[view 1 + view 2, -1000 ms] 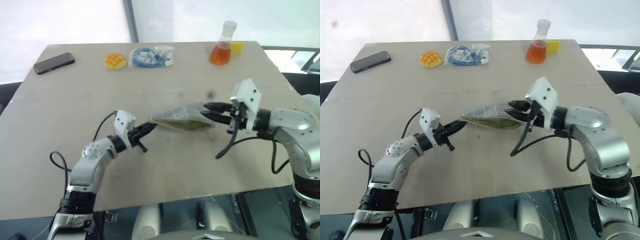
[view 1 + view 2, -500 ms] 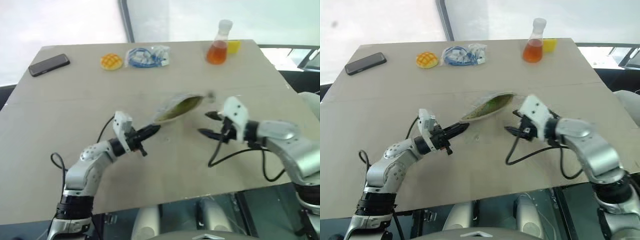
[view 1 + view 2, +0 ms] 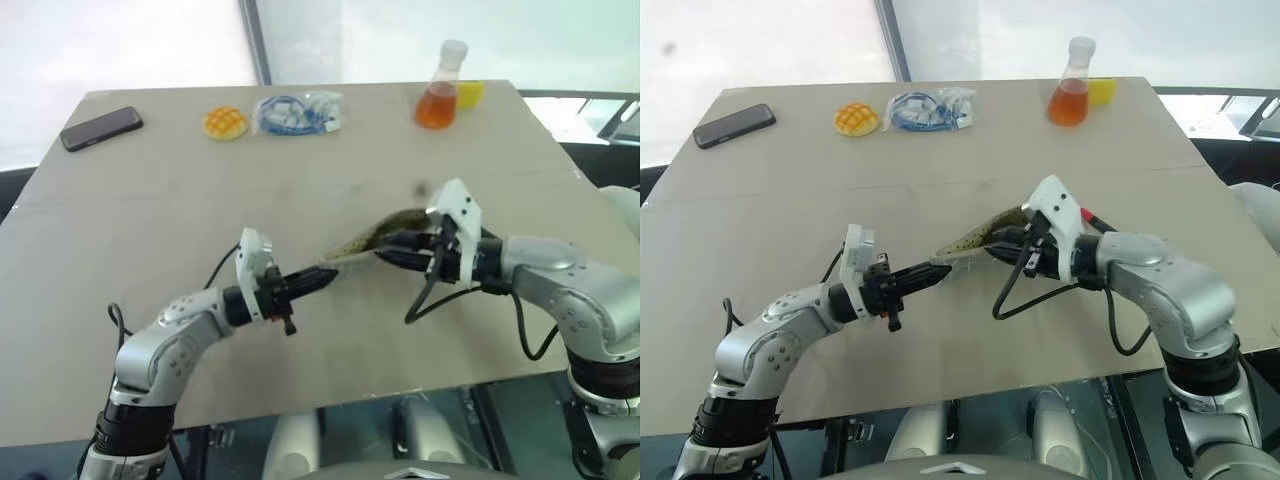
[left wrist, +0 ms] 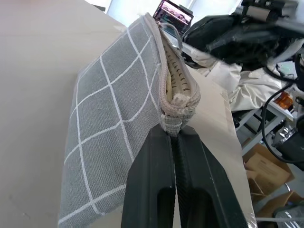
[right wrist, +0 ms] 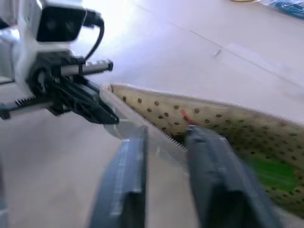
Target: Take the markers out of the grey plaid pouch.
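The grey plaid pouch (image 3: 365,243) hangs stretched above the table between my two grippers, its mouth open and its olive dotted lining showing. My left gripper (image 4: 173,130) is shut on the seam at the pouch's (image 4: 109,123) near end. My right gripper (image 5: 164,133) is at the open mouth, one finger inside and one outside, open around the pouch's lip. Deep inside the lining, the right wrist view shows a bright green marker (image 5: 273,173). From the head, the left gripper (image 3: 325,277) is lower left of the pouch and the right gripper (image 3: 385,252) is at its middle.
Along the table's far edge lie a black phone (image 3: 102,127), a yellow bun-shaped toy (image 3: 225,122), a clear bag of blue cables (image 3: 297,112), a flask of orange liquid (image 3: 440,100) and a small yellow object (image 3: 472,93). Bare tabletop (image 3: 150,220) lies under the arms, but for a red-capped marker by the right one.
The right gripper let go of the pouch's far end, opened wide, then came back to the mouth and stayed open there. The left gripper drew back towards me, still holding the pouch.
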